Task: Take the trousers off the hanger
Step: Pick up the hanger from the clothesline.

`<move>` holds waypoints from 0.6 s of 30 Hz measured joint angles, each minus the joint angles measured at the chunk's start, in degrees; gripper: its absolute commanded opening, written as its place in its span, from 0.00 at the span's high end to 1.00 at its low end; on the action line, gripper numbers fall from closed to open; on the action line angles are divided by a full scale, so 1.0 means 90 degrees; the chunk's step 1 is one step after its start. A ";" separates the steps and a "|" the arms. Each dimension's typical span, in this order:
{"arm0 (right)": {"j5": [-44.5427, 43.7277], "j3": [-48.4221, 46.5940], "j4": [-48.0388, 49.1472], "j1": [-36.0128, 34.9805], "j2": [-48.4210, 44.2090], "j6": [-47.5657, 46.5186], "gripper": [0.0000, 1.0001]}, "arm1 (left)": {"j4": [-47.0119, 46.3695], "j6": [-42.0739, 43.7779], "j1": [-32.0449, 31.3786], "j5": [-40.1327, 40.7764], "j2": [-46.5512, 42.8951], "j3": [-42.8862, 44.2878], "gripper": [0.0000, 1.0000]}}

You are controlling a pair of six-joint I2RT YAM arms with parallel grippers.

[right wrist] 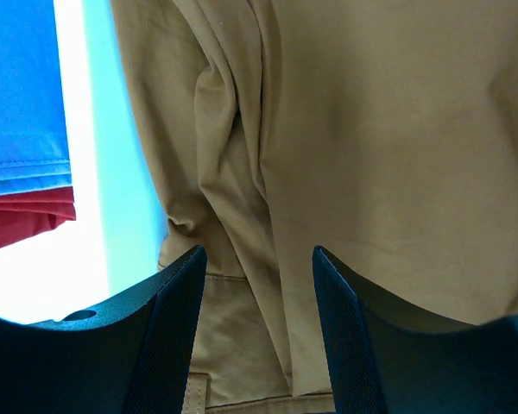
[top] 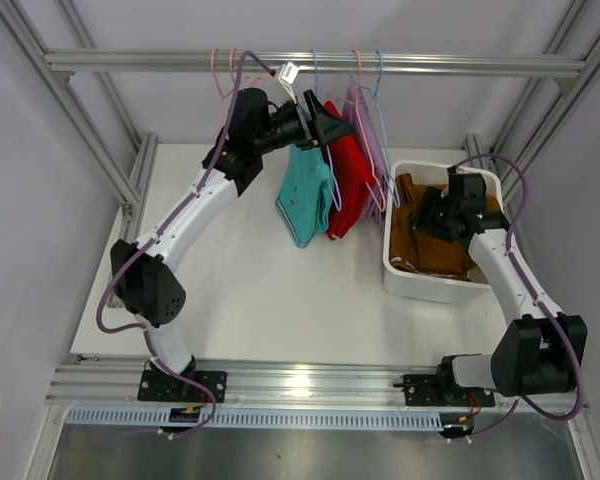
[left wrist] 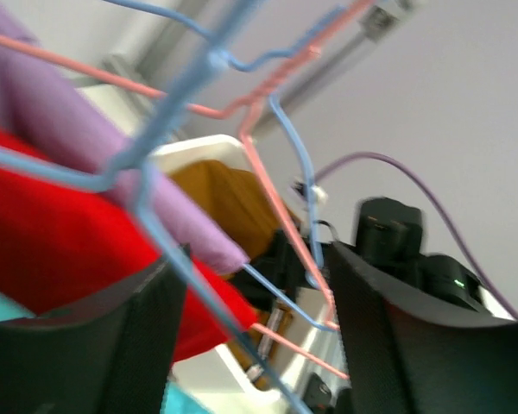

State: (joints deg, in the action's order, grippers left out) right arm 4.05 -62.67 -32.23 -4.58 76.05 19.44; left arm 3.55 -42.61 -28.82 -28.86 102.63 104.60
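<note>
Right end effector [right wrist: 257, 285], jaws apart, over brown trousers [right wrist: 371, 129] in white bin [top: 430, 290].

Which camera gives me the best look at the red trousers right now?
Top external: the red trousers hang between the teal trousers and the lavender trousers, shape mostly visible. Left wrist shows only a blurred red patch; right wrist just a red sliver at lower left.
</note>
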 measured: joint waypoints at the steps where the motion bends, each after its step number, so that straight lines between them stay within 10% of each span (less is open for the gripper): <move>1: 0.0019 0.0010 -0.0005 0.0005 0.0000 0.0000 0.43 | -0.0126 -0.0058 0.0002 -0.0141 0.0049 0.0000 0.35; 18: 0.0211 0.0090 0.0039 0.0095 0.0000 0.0000 0.43 | -0.0352 -0.0648 -0.0007 -0.0658 0.0143 -0.0029 0.74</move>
State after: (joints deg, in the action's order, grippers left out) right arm 5.96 -61.87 -31.88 -3.73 76.05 19.44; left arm 0.38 -48.45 -28.88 -34.79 103.92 104.33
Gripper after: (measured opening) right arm 0.569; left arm 0.312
